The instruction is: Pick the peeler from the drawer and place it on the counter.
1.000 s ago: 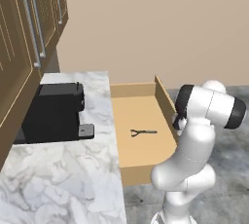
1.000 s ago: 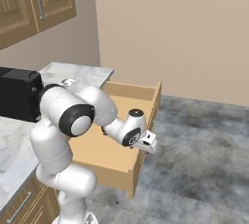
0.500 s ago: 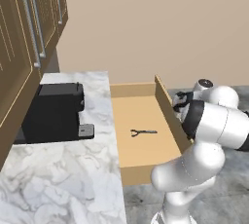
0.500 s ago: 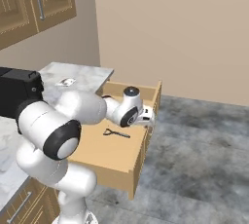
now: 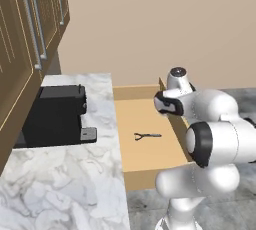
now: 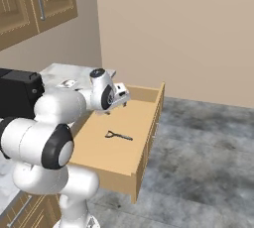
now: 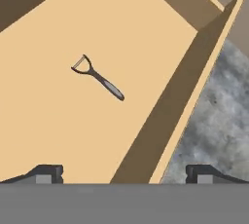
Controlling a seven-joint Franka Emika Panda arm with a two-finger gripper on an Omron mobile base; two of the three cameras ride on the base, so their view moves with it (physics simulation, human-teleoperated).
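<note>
Hand view is showing the peeler (image 7: 97,78) lying flat on the tan bottom of the drawer (image 7: 58,121), between eleven and twelve o'clock from my fingertips (image 7: 46,173), forked head pointing toward eleven, handle trailing toward four. My claw (image 7: 124,174) is standing fully spread and is pinching nothing; the drawer's side wall is running between the two tips.

Left base view is confirming the change: over the last second my arm has been swinging up from beside the drawer front, and the hand is now hovering above the drawer's rear right portion. The peeler (image 5: 148,135) has not shifted; it is resting mid-drawer, well apart from the claw (image 6: 120,101).

Finding: approach is under way, pick not yet begun. I judge the next move is calling for a shift toward a point between eleven and twelve o'clock, then a descent with the tips straddling the slim handle. The counter (image 5: 60,189) and the coffee machine (image 5: 55,116) are lying at nine o'clock of the drawer.
</note>
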